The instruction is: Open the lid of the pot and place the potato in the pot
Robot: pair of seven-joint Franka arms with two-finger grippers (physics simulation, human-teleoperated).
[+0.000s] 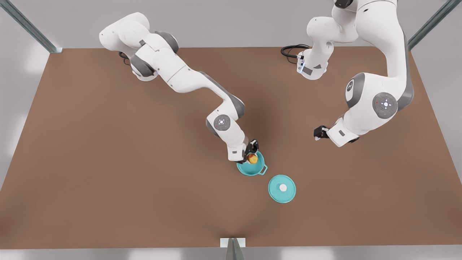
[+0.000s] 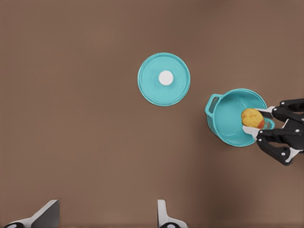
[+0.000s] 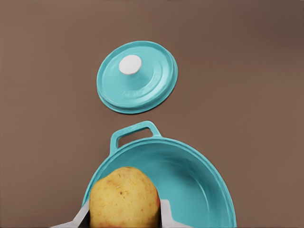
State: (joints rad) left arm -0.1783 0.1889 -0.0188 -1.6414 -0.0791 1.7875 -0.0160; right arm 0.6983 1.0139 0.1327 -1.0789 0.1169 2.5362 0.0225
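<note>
Brown tabletop (image 1: 90, 162) runs under both my arms, with grey walls behind. My right gripper (image 1: 252, 151) pinches the potato (image 1: 252, 158) between its two fingers, holding it just over the open pot (image 1: 249, 170), near the rim on the side closest to that arm. From the right wrist view the potato (image 3: 124, 197) stands with its long axis roughly along the fingers, its rounded end up, above the teal inside of the pot (image 3: 190, 180). The pot's one visible loop handle (image 3: 135, 133) points toward the lid (image 3: 137, 77), which lies flat on the table knob-up, near the pot but apart from it. My left gripper (image 1: 318, 133) waits well off to the front view's right, fingers (image 2: 164, 216) spread.
</note>
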